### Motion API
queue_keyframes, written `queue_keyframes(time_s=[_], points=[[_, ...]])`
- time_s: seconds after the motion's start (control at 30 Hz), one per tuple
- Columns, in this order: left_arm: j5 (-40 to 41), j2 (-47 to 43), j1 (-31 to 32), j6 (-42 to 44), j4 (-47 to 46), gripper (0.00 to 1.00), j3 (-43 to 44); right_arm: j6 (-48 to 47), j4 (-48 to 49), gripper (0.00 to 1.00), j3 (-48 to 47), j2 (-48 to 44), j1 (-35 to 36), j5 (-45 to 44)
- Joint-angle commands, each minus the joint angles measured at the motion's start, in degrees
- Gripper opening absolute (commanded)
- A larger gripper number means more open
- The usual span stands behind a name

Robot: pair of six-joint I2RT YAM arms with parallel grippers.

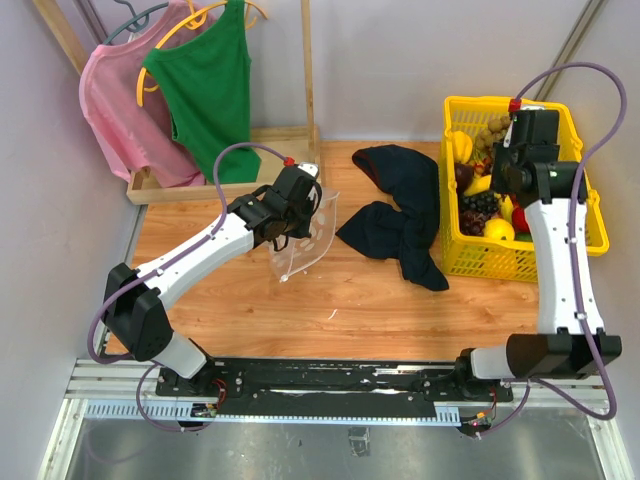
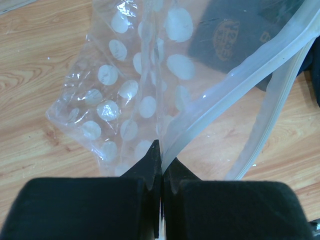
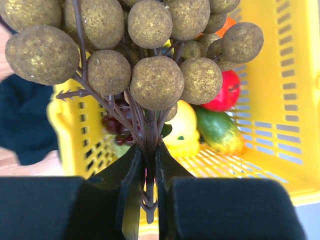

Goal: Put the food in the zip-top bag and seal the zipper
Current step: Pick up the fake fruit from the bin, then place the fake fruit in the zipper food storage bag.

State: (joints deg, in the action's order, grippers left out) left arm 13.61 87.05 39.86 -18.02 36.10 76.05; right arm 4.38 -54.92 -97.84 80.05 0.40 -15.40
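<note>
The clear zip-top bag (image 1: 305, 235) with white dots stands on the wooden table. My left gripper (image 1: 290, 212) is shut on its mouth edge; in the left wrist view (image 2: 162, 150) the zipper strip (image 2: 240, 75) runs up from the jaws, and the bag (image 2: 125, 90) hangs open. My right gripper (image 1: 505, 140) is over the yellow basket and is shut on the brown stem of the tan longan cluster (image 3: 155, 75), held above the basket (image 3: 280, 100). In the basket lie a lemon (image 3: 182, 125), a red apple (image 3: 225, 92), dark grapes (image 1: 478, 203) and a banana (image 1: 460, 145).
A dark navy cloth (image 1: 400, 215) lies crumpled between the bag and the yellow basket (image 1: 585, 215). A wooden rack with a pink shirt (image 1: 125, 110) and a green top (image 1: 205, 95) stands at the back left. A green-yellow fruit (image 3: 217, 130) also lies in the basket.
</note>
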Motion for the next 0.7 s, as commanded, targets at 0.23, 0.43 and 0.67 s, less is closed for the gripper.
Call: queue_keyframes(time_s=[0.23,0.43,0.67], points=[[0.5,-1.7,-0.6,0.8,-1.3,0.00,-0.6,5.4,8.8,0.01,6.9,-10.7,3.5,33.2],[0.1,-2.3,-0.9,0.2,-2.1,0.00,-0.9,11.0,17.6,0.01,13.8,-14.5,9.8,44.1],[-0.3,-2.2,-1.0,-1.1,-2.3,0.00,0.2,16.6,31.6,0.01,23.1,-15.9,22.1,46.3]])
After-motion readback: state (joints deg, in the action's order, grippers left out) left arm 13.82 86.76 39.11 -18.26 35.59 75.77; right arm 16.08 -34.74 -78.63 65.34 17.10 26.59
